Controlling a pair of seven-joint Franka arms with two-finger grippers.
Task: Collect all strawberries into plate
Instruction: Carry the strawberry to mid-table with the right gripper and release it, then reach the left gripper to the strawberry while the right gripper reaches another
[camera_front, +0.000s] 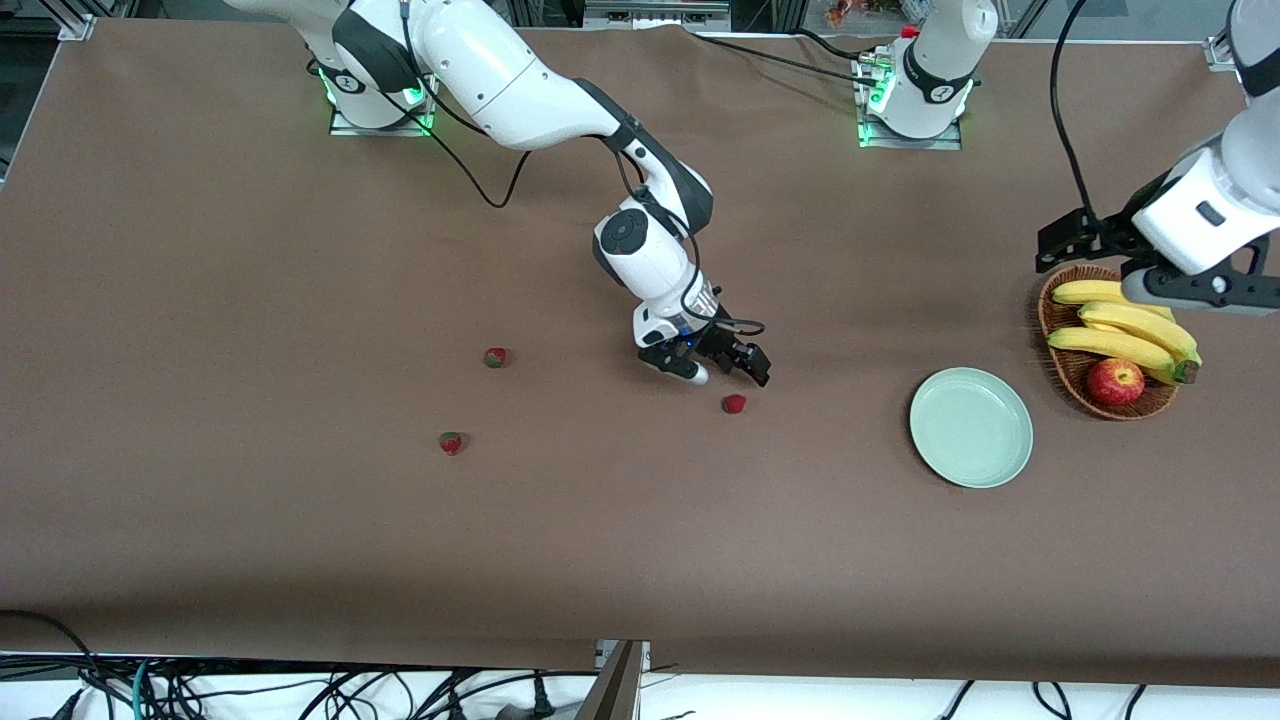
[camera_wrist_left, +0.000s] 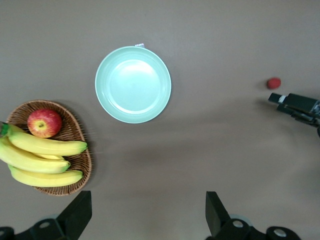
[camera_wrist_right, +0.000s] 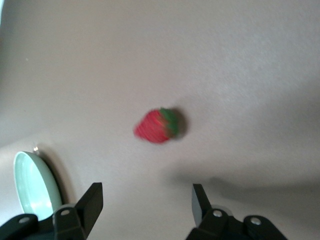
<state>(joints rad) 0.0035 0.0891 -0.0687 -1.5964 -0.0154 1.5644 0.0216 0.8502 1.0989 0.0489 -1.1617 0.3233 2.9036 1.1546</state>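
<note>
My right gripper (camera_front: 718, 368) hangs with fingers apart and empty just beside the nearest strawberry (camera_front: 734, 403), lined up to straddle it. Plate (camera_front: 971, 427) empty, toward left arm's end. Left gripper (camera_wrist_left: 145, 215) waits spread and empty over the basket (camera_front: 1070, 368). Two other strawberries (camera_front: 495, 357) (camera_front: 451, 442) lie toward right arm's end.

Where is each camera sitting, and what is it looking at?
Front view: high across the table, facing both arms; shows the right gripper over the table by a strawberry, and the left gripper waiting over the basket.
Left wrist view: looks down on the plate and basket; its own open fingers show.
Right wrist view: looks down at that strawberry; its own open fingers show.
Shared: all three views show the plate and that strawberry.
</note>
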